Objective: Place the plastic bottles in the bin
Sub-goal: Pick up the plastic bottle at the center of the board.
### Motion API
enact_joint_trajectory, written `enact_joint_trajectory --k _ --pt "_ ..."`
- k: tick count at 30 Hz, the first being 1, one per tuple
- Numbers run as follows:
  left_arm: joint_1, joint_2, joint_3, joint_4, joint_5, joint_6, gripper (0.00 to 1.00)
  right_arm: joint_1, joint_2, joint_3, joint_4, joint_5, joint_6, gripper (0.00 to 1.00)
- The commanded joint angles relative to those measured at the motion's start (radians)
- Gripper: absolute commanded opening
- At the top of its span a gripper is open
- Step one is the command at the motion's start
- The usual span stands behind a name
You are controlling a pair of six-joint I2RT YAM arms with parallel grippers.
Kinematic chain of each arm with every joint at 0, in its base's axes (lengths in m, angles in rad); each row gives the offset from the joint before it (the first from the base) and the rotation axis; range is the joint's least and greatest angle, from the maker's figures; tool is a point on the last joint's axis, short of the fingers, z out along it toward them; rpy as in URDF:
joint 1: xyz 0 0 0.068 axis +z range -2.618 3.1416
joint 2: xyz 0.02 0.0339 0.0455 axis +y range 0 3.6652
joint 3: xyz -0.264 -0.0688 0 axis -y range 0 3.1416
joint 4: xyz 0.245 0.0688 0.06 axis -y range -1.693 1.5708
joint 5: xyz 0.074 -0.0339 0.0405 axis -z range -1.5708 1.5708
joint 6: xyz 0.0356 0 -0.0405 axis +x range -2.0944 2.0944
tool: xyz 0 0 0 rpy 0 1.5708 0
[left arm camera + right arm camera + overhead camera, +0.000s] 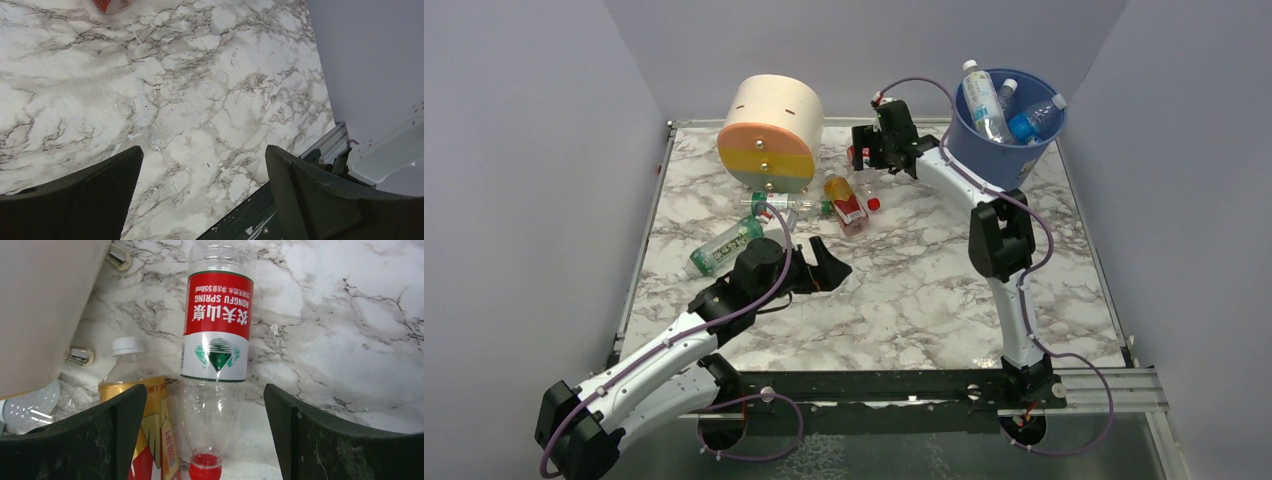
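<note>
My left hand (832, 268) is wide and holds nothing. It hangs over the bare tabletop (924, 290) in the middle of the top view. In its own view I see only marble between my fingers. The tabletop's edge, with a dark rail, crosses the lower right. Grey walls close in the left, back and right sides.

My right hand (205, 390) is wide too, with one finger on each side of the red-label bottle (217, 325) and not touching it. The bottle's far end is cut off at the top of the frame. An orange bottle (155, 415) lies just beside it, partly hidden by my finger.

The bin (984, 160) stands at the upper right of the top view, with three bottles (984, 100) sticking out. A green-label bottle (724, 245) lies below the cream cylinder (769, 130).
</note>
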Motion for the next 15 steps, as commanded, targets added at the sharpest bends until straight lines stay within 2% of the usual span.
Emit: enact_joint_trajectory --k 1,8,15 --pt "0.002 -0.020 0.044 -0.020 -0.021 0.018 0.99 -0.013 0.060 0.055 0.046 0.032 0.018 0.89" --pt "0.002 -0.001 0.049 -0.011 -0.014 0.021 0.99 -0.014 0.123 0.075 0.063 -0.007 0.021 0.87" --pt "0.002 0.006 0.047 -0.006 -0.015 0.023 0.99 -0.014 0.122 0.006 0.100 -0.034 0.041 0.81"
